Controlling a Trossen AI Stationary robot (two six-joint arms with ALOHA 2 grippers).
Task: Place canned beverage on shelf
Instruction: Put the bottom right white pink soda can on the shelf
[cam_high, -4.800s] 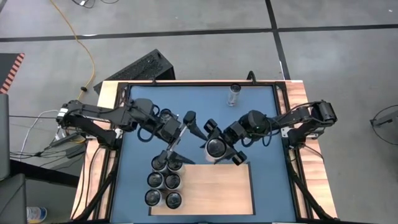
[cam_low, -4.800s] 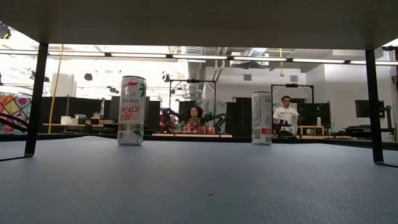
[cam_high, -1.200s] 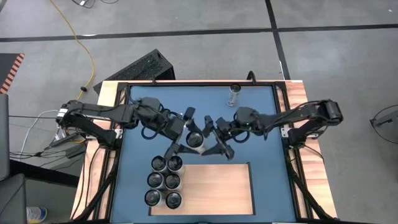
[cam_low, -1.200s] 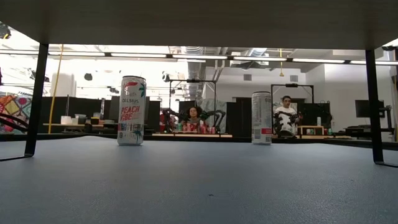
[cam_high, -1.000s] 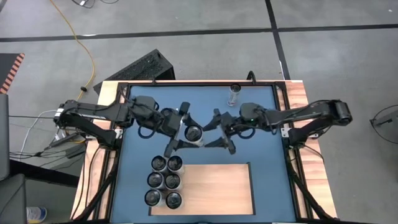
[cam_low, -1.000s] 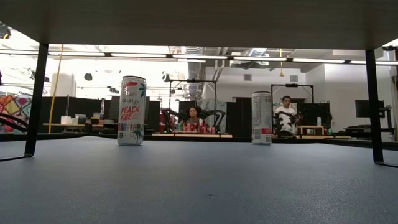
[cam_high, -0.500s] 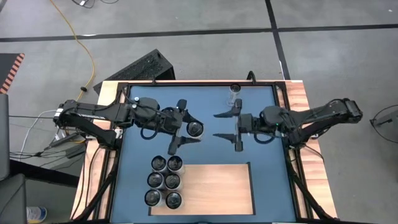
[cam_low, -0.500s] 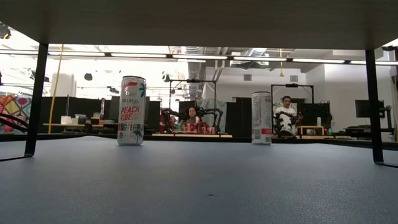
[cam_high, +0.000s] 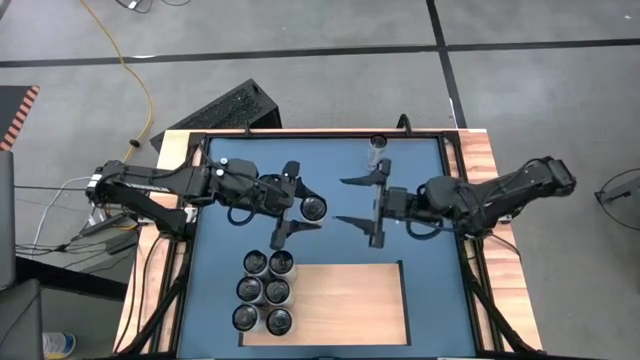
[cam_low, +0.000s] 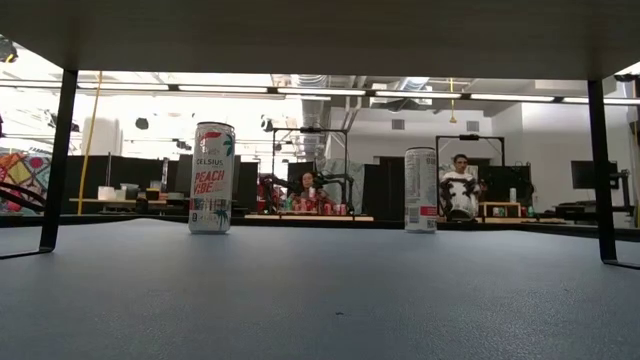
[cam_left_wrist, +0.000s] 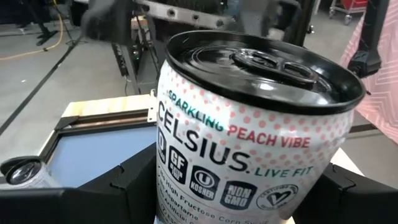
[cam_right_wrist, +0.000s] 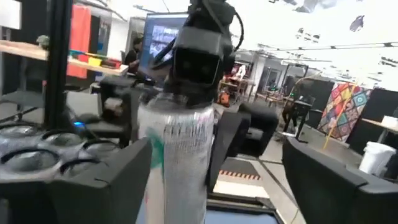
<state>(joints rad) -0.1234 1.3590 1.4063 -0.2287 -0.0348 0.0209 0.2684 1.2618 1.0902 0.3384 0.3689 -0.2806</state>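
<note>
My left gripper (cam_high: 306, 208) is shut on a white Celsius Peach Vibe can (cam_left_wrist: 249, 130), which it holds upright over the blue surface (cam_high: 420, 290), just beyond the shelf's far edge. The shelf (cam_high: 350, 300) is a pale wood panel near the table's front, and several cans (cam_high: 265, 290) stand on its left end. My right gripper (cam_high: 342, 200) stands open a little to the right of the held can (cam_high: 314, 208), with its fingers pointing at the can and nothing between them. My left gripper pinches the can's side wall (cam_left_wrist: 168, 186) between its two fingers (cam_left_wrist: 112, 190), around the upper middle of the body. The fingers come level from the table's left, one on each side. The can stays upright with its top up, and its base is hidden.
A lone can (cam_high: 376, 151) stands on the blue surface by the far edge. The low view looks out under the shelf (cam_low: 320, 30) at two standing cans (cam_low: 212, 178) (cam_low: 421, 190) and the shelf's black legs (cam_low: 58, 160). People sit in the room beyond.
My right gripper has drawn back from the can toward the table's right edge. It now stands clear of the can. My left gripper has taken the can from my right gripper.
</note>
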